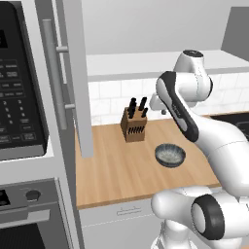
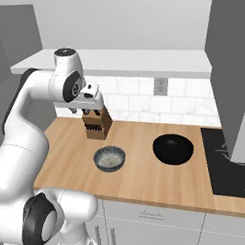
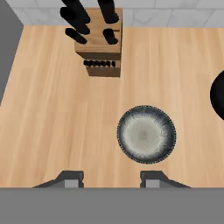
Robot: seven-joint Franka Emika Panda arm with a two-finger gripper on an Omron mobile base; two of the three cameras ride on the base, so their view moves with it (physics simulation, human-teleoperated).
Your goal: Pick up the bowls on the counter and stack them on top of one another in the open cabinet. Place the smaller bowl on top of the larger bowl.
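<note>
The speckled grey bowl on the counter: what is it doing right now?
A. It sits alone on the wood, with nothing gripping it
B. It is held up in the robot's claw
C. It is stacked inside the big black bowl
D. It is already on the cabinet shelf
A: the speckled bowl rests on the counter, apart from the black bowl, and the gripper hangs above it with nothing between its fingers.

Wood-grain counter (image 2: pixel 146 186) carries three items. Knife block (image 2: pixel 96 125) at the back edge by the tiled wall. Grey speckled bowl (image 2: pixel 110 159) mid-depth, in front of the block, nearer the front edge. Larger black bowl (image 2: pixel 173 148) beside it, toward the cooktop (image 2: pixel 228 166) end. All three apart.
</note>
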